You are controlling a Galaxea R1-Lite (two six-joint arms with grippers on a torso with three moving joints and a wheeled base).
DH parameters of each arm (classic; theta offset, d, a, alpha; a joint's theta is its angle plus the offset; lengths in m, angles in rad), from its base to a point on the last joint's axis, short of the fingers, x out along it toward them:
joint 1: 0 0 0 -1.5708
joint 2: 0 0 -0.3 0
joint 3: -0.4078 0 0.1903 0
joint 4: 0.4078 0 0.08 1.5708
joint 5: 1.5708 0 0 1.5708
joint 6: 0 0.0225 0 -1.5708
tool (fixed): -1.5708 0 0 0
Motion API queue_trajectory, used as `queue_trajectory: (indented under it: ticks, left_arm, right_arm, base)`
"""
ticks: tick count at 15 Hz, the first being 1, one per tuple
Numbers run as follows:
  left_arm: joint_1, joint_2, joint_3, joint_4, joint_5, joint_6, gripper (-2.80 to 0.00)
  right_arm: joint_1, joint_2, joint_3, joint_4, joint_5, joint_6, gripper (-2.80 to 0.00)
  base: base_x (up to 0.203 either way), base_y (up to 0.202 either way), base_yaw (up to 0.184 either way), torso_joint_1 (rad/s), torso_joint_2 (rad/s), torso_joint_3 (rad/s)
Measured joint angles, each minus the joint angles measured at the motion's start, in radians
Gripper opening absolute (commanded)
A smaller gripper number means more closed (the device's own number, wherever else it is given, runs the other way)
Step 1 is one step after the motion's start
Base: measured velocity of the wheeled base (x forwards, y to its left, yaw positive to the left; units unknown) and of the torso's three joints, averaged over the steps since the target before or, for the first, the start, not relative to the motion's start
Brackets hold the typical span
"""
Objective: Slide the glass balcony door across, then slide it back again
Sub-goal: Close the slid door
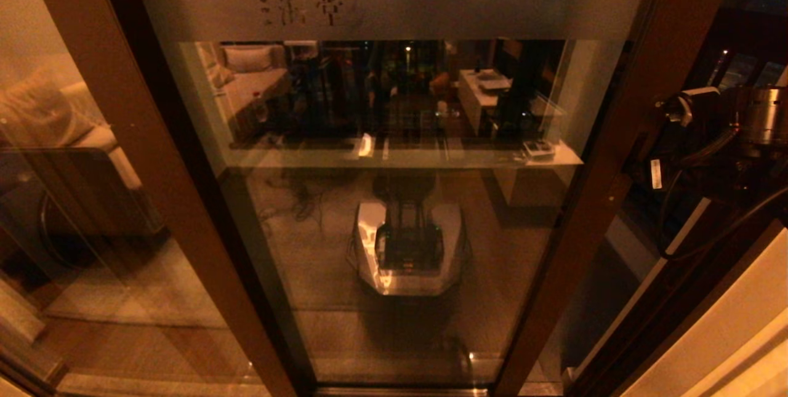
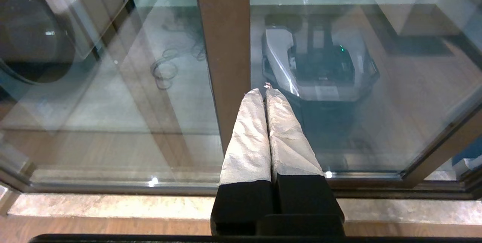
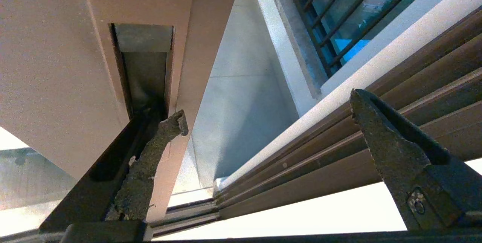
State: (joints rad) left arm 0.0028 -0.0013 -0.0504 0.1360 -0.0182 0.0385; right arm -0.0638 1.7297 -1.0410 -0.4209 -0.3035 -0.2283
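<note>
The head view looks forward and steeply down from close before the glass balcony door, whose frosted band crosses the top. The left wrist view sits lower, facing the same glass over the left gripper, and both show the robot's reflected base. The right wrist view hugs the door's stile, at its handle slot, facing the balcony floor.

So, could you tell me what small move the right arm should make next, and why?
Probably push sideways on the stile. The right claw is open, with one finger hooked into the recessed handle slot of the glass balcony door. A gap shows beside the stile. The left claw is shut and apart from the glass.
</note>
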Motion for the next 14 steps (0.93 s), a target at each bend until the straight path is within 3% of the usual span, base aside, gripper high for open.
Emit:
queue_trajectory:
  ticks: [14]
  left_arm:
    - [0.000,0.000,0.000,0.000,0.000,0.000,-2.80]
  right_arm:
    - [-0.059,0.020,-0.023,-0.004,0.035,-0.004,0.00]
  base:
    - [0.000,0.000,0.000,0.000,0.00,0.000]
